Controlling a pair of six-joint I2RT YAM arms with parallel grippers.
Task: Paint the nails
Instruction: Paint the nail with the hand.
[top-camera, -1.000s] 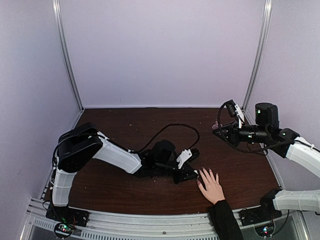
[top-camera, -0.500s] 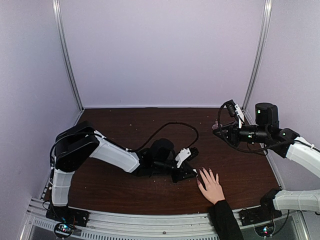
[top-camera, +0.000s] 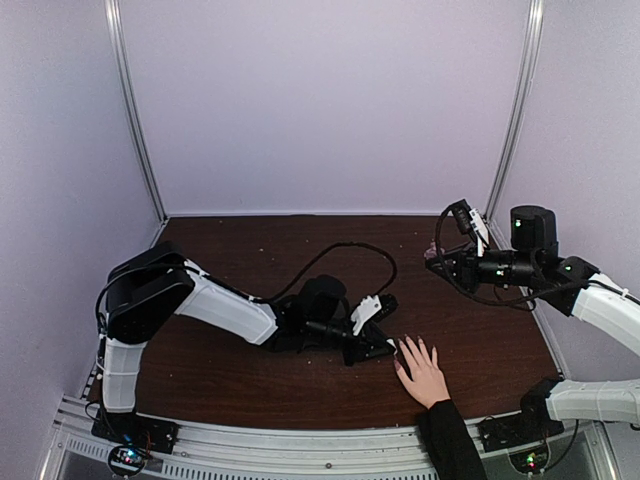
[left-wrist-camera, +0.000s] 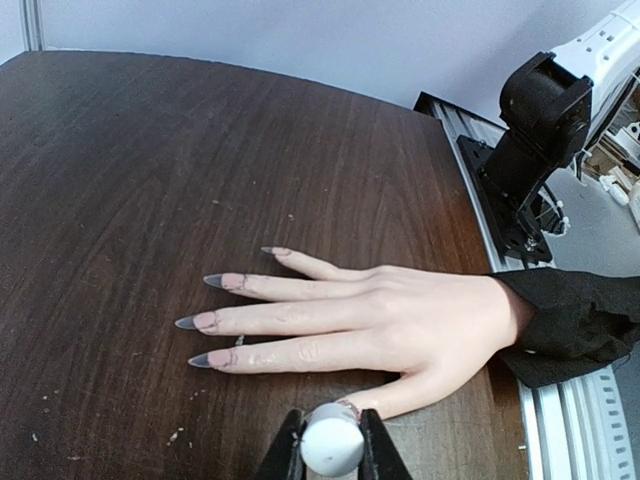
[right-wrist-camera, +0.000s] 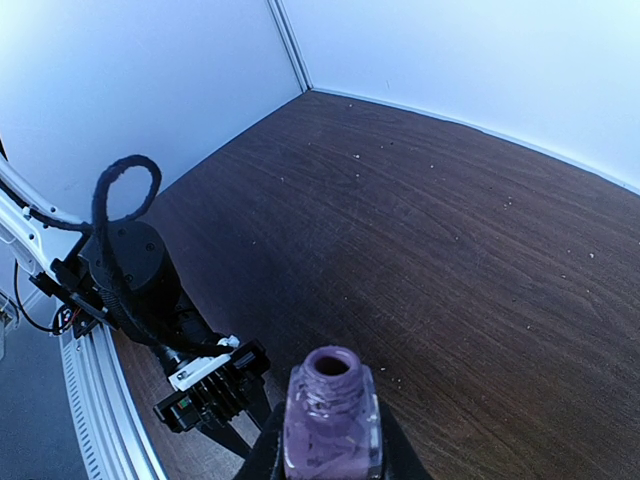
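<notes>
A light-skinned hand (left-wrist-camera: 400, 315) in a black sleeve lies flat on the dark table, fingers spread toward the back. Its nails (left-wrist-camera: 192, 322) are long, pointed and grey-tipped. My left gripper (left-wrist-camera: 332, 445) is shut on a round white cap (left-wrist-camera: 331, 440), low over the table, right at the thumb tip, which the cap partly hides. From above, the left gripper (top-camera: 385, 346) meets the hand (top-camera: 425, 375) on its left side. My right gripper (right-wrist-camera: 330, 455) is shut on an open purple polish bottle (right-wrist-camera: 333, 420), held upright in the air at the right (top-camera: 440, 262).
A black cable (top-camera: 340, 255) loops over the table behind the left arm. The right arm's base (left-wrist-camera: 535, 130) and the metal rail (left-wrist-camera: 560, 420) lie beyond the sleeve. White walls close in the table on three sides.
The left arm's shoulder and elbow have drifted slightly left, while its gripper stays at the thumb. The right arm and the hand have not moved.
</notes>
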